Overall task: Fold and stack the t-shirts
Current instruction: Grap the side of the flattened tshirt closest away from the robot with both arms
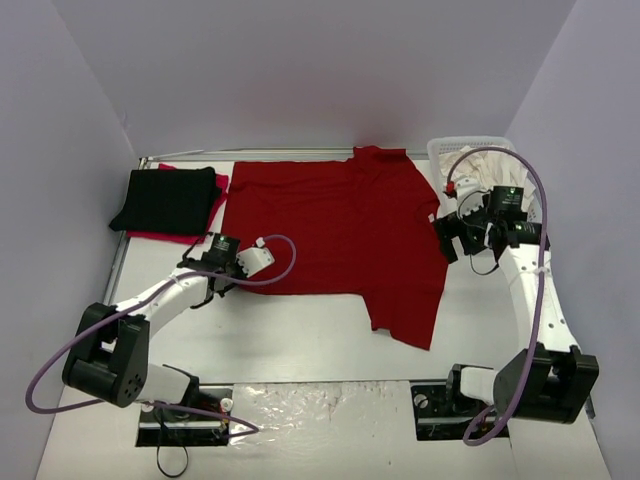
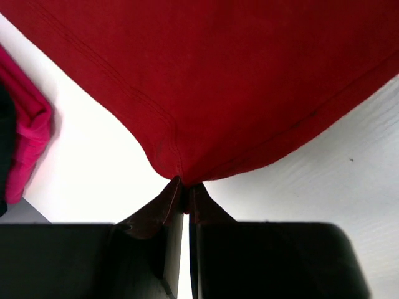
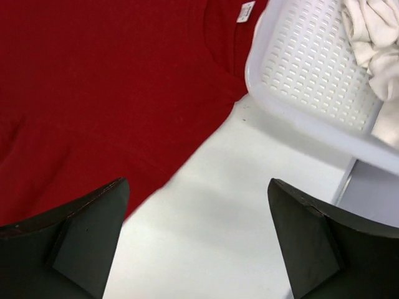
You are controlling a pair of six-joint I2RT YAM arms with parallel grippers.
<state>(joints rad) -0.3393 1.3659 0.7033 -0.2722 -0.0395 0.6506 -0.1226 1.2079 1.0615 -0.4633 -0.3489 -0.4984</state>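
Observation:
A dark red t-shirt [image 1: 330, 225] lies spread flat across the middle of the table, one sleeve hanging toward the front right. My left gripper [image 1: 258, 262] is at its near left corner; the left wrist view shows the jaws [image 2: 185, 187] shut on that hemmed corner of the dark red t-shirt [image 2: 237, 81]. My right gripper [image 1: 447, 238] hovers open by the shirt's right edge, jaws [image 3: 199, 187] wide over bare table with nothing between them. The shirt's neck and white label [image 3: 245, 11] lie ahead of it. A folded black t-shirt [image 1: 168, 198] rests on a bright red t-shirt [image 1: 172, 238] at the back left.
A white lattice basket [image 1: 470, 150] stands at the back right with cream-white shirts [image 1: 492, 172] in it, just past my right gripper. Its wall [image 3: 312, 75] fills the upper right of the right wrist view. Grey walls enclose the table on three sides.

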